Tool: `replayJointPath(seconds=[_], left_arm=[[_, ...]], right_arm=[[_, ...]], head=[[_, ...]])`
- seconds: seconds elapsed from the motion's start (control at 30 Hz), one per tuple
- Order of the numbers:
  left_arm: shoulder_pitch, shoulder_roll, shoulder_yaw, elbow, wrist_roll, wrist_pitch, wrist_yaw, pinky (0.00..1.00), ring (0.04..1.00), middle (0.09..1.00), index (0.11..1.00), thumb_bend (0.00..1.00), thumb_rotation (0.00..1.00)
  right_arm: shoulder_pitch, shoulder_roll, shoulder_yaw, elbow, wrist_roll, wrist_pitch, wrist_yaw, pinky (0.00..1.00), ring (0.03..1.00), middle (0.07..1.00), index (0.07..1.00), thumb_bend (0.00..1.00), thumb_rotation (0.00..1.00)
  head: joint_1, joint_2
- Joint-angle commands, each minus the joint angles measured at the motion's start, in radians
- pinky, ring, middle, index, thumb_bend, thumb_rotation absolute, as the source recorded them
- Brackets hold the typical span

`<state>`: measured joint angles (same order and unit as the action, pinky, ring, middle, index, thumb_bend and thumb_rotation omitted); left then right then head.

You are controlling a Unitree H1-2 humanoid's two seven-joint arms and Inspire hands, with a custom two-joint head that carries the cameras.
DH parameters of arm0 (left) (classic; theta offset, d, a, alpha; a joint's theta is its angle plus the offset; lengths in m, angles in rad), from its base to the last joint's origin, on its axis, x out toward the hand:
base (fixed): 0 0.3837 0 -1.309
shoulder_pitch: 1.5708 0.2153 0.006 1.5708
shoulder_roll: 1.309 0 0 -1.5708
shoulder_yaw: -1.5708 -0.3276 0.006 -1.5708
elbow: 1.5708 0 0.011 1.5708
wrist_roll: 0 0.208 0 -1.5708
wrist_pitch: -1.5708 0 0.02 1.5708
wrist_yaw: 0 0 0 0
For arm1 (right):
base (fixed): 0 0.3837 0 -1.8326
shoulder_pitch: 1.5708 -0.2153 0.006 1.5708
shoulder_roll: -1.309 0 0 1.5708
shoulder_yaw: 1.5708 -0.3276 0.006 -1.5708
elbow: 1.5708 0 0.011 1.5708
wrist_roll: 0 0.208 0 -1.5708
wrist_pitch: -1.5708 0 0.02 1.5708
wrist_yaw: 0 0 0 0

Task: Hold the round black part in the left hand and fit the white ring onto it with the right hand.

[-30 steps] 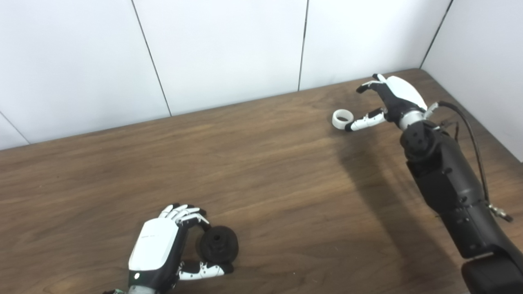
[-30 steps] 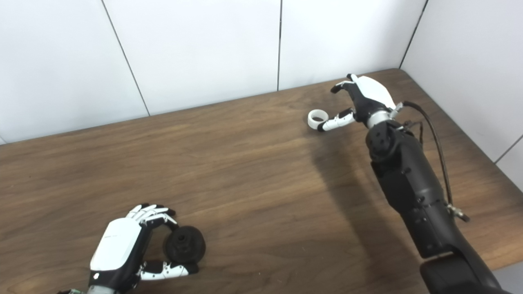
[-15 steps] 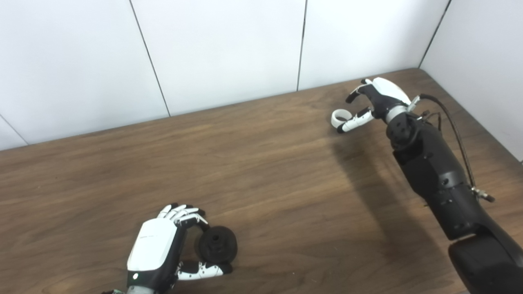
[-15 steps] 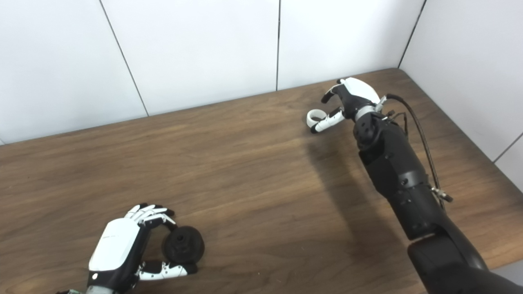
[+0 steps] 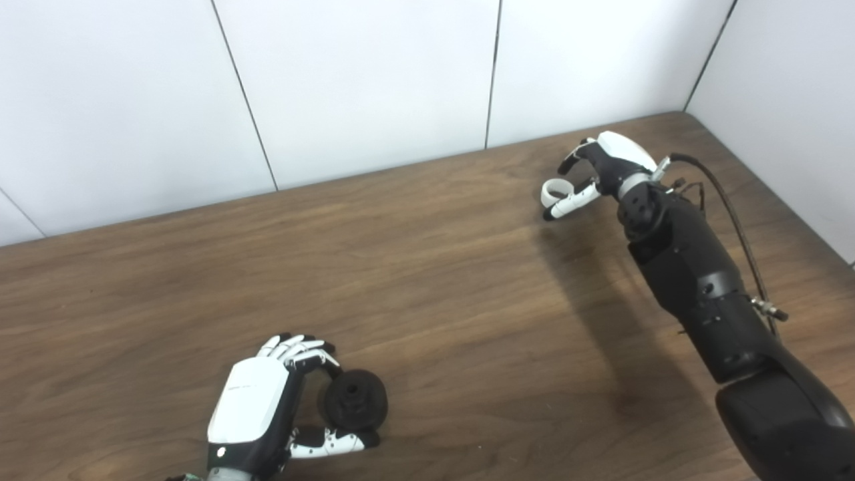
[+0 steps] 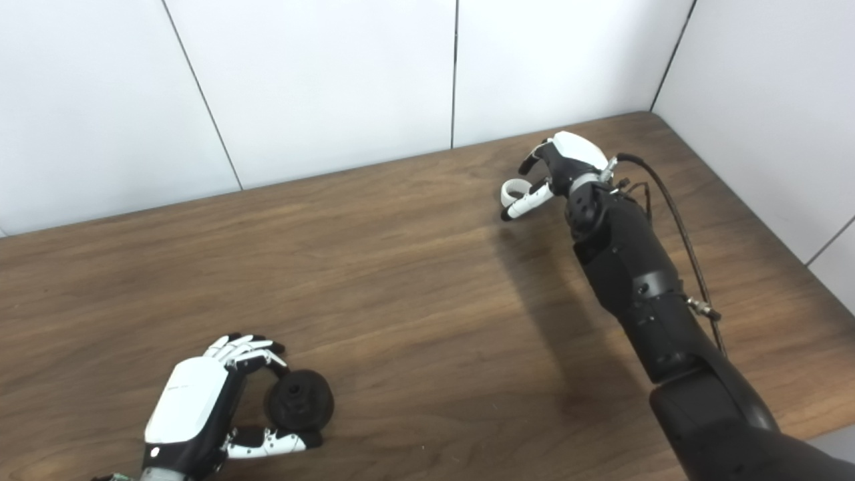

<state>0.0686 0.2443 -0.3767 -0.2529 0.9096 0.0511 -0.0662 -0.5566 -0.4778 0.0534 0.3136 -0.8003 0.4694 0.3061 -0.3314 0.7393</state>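
White ring [image 5: 553, 193] is shown at the far right of the wooden surface [image 5: 467, 280], bracketed by the right hand [image 5: 596, 172], whose curled fingers and thumb lie beside it; whether it is gripped cannot be told. Near left, the round black part [image 5: 356, 399] is cradled between fingers and thumb of the left hand [image 5: 267, 401]. A thin ring is judged liable to skid or tip if pinched off-centre.
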Motion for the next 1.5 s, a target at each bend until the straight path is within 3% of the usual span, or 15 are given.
replayJointPath(seconds=[0.0, 0.93, 1.47], left_arm=[[0.027, 0.018, 0.009, 0.014, 0.015, 0.033, -0.042, 0.91, 0.832, 0.749, 0.484, 0.52, 0.05], [0.031, 0.012, 0.018, -0.002, 0.025, 0.034, -0.052, 0.9, 0.828, 0.75, 0.484, 0.52, 0.05], [0.034, 0.006, 0.027, -0.006, 0.019, 0.031, -0.056, 0.91, 0.831, 0.749, 0.484, 0.52, 0.05]], right_arm=[[-0.064, -0.027, -0.005, -0.02, -0.015, 0.0, -0.01, 0.99, 1.0, 0.963, 0.69, 0.85, 0.28], [-0.055, -0.057, 0.017, -0.028, -0.025, 0.0, 0.016, 0.96, 1.0, 0.926, 0.641, 0.81, 0.27], [-0.057, -0.041, 0.011, -0.004, -0.026, 0.0, 0.015, 0.96, 1.0, 0.93, 0.632, 0.79, 0.26]], head=[[-0.001, 0.0], [0.003, 0.011], [0.007, 0.014]])
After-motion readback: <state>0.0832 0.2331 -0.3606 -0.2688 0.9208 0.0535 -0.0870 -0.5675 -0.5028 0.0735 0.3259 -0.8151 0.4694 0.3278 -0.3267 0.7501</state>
